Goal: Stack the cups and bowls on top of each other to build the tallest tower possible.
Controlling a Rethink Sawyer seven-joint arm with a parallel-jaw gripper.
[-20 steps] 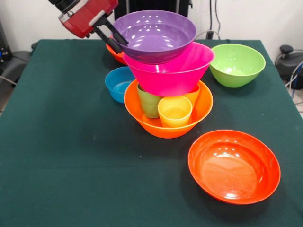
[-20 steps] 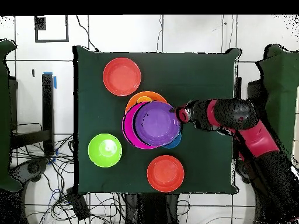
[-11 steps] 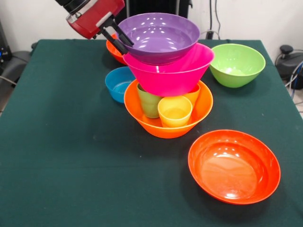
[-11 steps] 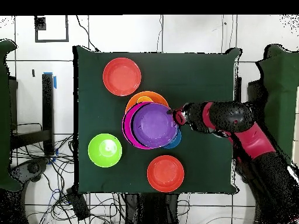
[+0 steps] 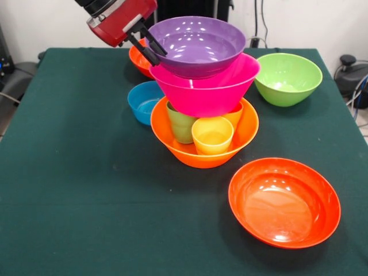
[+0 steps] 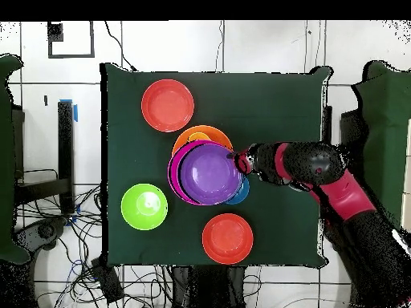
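The gripper (image 5: 150, 47) pinched the purple bowl's (image 5: 195, 46) thin rim atop the tower (image 5: 204, 109) — light, stiff, slippery plastic, likely to slide.

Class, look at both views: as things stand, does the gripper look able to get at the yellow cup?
Probably not. The yellow cup stands inside the light orange bowl, with the pink bowl and purple bowl piled over it, and the gripper is shut on the purple bowl's rim.
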